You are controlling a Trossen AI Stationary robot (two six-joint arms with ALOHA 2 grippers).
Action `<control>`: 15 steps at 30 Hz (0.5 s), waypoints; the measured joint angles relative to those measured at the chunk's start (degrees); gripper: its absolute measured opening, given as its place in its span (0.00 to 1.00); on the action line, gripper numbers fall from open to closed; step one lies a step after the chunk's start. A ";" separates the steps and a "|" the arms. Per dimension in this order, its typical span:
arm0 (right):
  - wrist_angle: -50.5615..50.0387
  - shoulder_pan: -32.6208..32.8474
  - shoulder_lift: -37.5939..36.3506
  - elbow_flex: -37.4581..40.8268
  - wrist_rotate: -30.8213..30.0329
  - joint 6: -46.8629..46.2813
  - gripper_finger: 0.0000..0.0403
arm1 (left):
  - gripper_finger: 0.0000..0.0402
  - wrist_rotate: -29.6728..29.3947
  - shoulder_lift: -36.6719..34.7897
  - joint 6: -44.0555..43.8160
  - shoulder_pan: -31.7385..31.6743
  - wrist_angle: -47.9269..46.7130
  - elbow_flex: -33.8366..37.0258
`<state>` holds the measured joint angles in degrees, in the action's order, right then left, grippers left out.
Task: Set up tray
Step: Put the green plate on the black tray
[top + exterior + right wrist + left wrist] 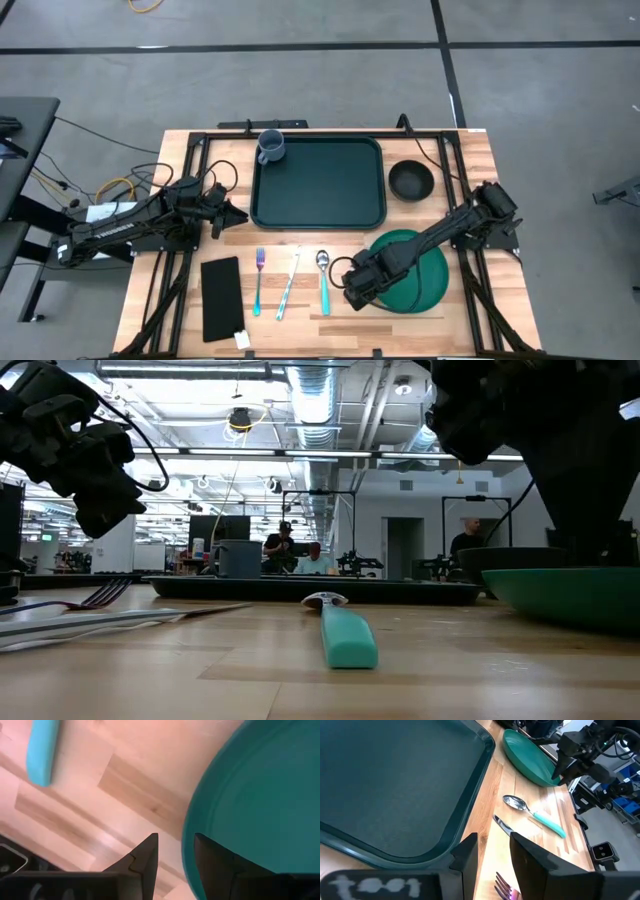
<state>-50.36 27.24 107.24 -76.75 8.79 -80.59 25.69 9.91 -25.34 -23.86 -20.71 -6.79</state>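
Note:
The dark green tray (318, 185) (395, 780) lies flat at the table's far middle, with a grey mug (271, 146) standing in its far left corner. A round green plate (420, 275) (260, 795) rests on the table to the tray's near right. My right gripper (352, 292) (176, 855) is open above the plate's left rim, one finger over the plate and one over bare wood. My left gripper (232, 215) (494, 857) hovers open off the tray's near left corner, above the table.
A fork (258, 280), a knife (288, 285) and a teal-handled spoon (323, 280) (345, 632) lie side by side in front of the tray. A black bowl (410, 180) sits to the tray's right. A flat black rectangle (221, 297) lies at the near left.

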 joint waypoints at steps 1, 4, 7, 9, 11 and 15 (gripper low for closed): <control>-0.28 0.00 0.00 0.00 -0.34 -0.33 0.29 | 0.25 0.00 0.00 -0.03 -0.01 0.01 -0.01; -0.56 -0.02 -0.02 0.00 -1.02 -0.40 0.29 | 0.25 0.14 0.00 0.10 0.00 -0.02 -0.02; -0.51 0.07 -0.02 0.00 -1.17 -0.40 0.29 | 0.25 0.63 0.00 0.54 0.00 -0.02 -0.02; -0.55 0.11 -0.02 0.12 -1.28 -0.42 0.29 | 0.25 0.63 0.00 0.58 0.00 -0.02 -0.02; -0.58 0.11 -0.02 0.37 -1.42 -0.42 0.29 | 0.25 0.65 0.00 0.58 0.00 -0.04 -0.02; -0.19 0.09 -0.04 1.27 -1.38 -0.42 0.29 | 0.25 0.66 0.00 0.61 0.00 -0.04 -0.02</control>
<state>-50.54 27.33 107.20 -75.48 7.41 -81.01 26.35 9.91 -24.73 -23.86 -20.75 -6.81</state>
